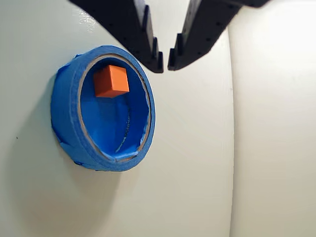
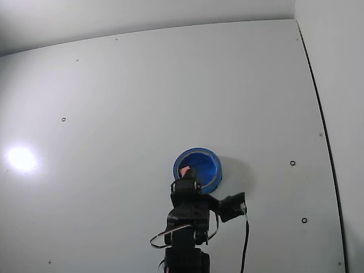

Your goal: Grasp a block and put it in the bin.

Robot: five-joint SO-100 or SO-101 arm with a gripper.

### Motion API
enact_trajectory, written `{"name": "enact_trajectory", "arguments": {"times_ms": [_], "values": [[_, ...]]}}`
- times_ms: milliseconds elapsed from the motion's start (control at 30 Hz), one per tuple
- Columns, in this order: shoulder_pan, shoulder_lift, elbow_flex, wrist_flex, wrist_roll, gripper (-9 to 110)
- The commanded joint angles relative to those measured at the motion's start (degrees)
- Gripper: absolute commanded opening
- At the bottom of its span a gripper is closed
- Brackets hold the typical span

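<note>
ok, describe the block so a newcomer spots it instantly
On the pale table, find the round blue bin just ahead of the arm. The block lies inside it, against the wall: a small orange-pink cube, the only non-blue thing there.

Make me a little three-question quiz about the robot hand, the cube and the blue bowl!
1. True or false: the block lies inside the bin.
2. In the wrist view, the hand is: A) gripping the block, B) empty, with only a narrow gap between its fingertips, C) clamped on the bin's rim.
3. Fill in: in the wrist view the block looks orange; in the fixed view it looks ____.

Key
1. True.
2. B.
3. Pink.
</note>
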Motion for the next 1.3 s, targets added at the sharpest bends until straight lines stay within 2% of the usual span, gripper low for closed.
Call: {"name": "enact_trajectory", "arguments": {"times_ms": [0, 267, 633, 1267], "values": [[-4.7, 0.7, -0.3, -0.4, -8.0, 0], [-10.2, -1.8, 0.6, -0.2, -9.2, 0], [-10.4, -15.5, 0.6, -0.4, 7.9, 0], [-10.2, -14.1, 0.6, -0.4, 7.9, 0]]}}
